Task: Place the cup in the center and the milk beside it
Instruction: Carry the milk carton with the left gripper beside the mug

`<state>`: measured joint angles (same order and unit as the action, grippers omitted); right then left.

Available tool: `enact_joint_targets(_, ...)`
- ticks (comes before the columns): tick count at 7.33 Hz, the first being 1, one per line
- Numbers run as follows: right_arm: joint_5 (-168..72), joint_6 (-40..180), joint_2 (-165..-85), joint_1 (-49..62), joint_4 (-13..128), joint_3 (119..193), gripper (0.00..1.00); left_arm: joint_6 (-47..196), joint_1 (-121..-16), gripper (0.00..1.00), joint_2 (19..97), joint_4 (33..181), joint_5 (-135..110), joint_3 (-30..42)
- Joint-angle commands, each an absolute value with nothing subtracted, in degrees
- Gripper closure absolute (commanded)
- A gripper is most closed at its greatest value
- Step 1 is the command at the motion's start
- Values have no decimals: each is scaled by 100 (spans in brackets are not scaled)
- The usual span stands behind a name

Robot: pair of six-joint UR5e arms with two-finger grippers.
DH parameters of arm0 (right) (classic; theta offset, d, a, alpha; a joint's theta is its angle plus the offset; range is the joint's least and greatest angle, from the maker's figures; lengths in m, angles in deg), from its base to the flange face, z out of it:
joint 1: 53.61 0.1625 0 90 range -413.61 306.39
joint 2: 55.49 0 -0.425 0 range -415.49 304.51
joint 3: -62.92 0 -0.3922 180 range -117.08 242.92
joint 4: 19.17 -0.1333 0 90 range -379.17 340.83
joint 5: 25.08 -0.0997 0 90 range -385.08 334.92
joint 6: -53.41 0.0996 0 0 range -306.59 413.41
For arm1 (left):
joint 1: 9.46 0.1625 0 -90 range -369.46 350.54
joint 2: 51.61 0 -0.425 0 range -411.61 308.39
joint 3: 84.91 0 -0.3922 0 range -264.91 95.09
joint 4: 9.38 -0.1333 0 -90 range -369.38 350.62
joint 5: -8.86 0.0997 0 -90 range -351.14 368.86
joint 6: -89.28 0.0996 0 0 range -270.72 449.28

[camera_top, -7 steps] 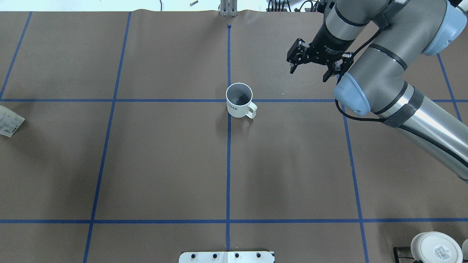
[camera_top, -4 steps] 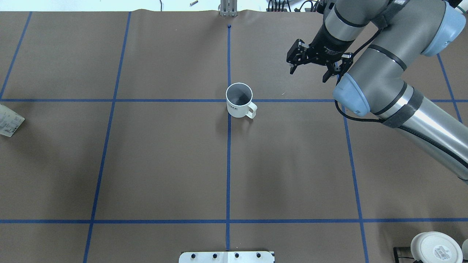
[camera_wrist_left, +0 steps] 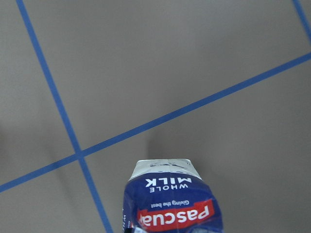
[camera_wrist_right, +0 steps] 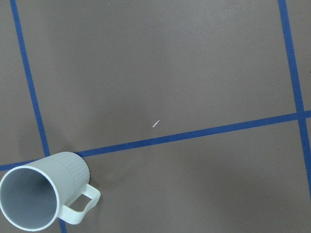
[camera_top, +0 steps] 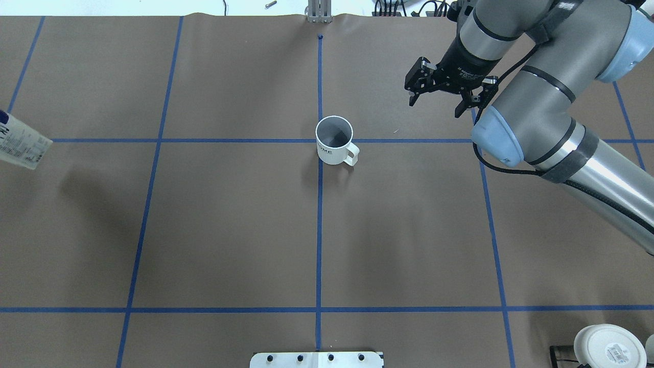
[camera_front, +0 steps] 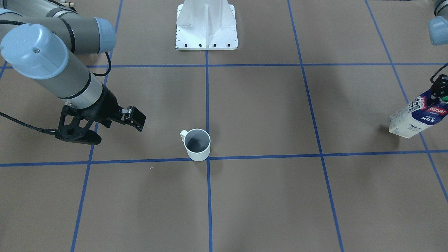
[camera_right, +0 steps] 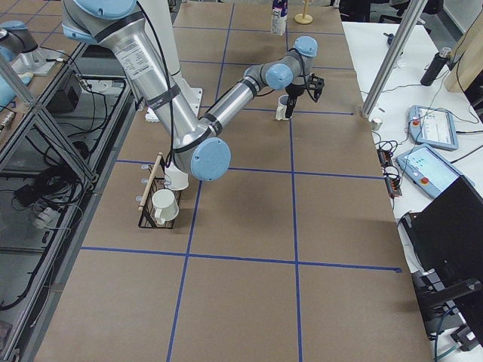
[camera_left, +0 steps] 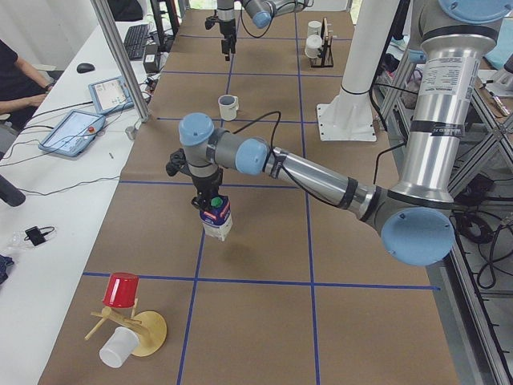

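Observation:
The cup [camera_top: 334,139], a white mug with a grey inside and a small handle, stands upright at the table's centre crossing; it also shows in the front view [camera_front: 197,144] and the right wrist view [camera_wrist_right: 41,196]. Dark lettering shows on its near side in the overhead view. The milk [camera_front: 418,117], a blue-and-white carton with a red band, hangs tilted above the table at the robot's far left, held at its top by my left gripper [camera_front: 440,88]. It shows at the overhead view's left edge [camera_top: 20,142] and in the left wrist view [camera_wrist_left: 170,206]. My right gripper [camera_top: 439,99] is open and empty, right of and beyond the cup.
A wire rack with white cups [camera_top: 608,346] stands at the near right corner. The robot's white base plate [camera_top: 317,359] is at the near middle edge. A red cup on a wooden stand [camera_left: 120,290] stands at the table's left end. Blue tape lines grid the brown table.
The milk carton at the left edge has risen and moved away from the robot. My right gripper has stayed almost still. The cup has not moved.

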<state>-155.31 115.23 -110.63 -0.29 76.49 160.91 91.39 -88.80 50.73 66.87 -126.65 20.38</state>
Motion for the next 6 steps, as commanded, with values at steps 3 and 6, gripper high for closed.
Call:
enact_joint_targets(3, -15481, 11249, -11462, 87, 7646, 16390, 0, 5356, -7799, 100, 7219, 5765, -13019, 1934)
enact_joint_targets(6, -15533, 10311, -11849, 420, 7646, 16417, 0, 2738, -6435, 100, 7853, 7435, -12230, 1170)
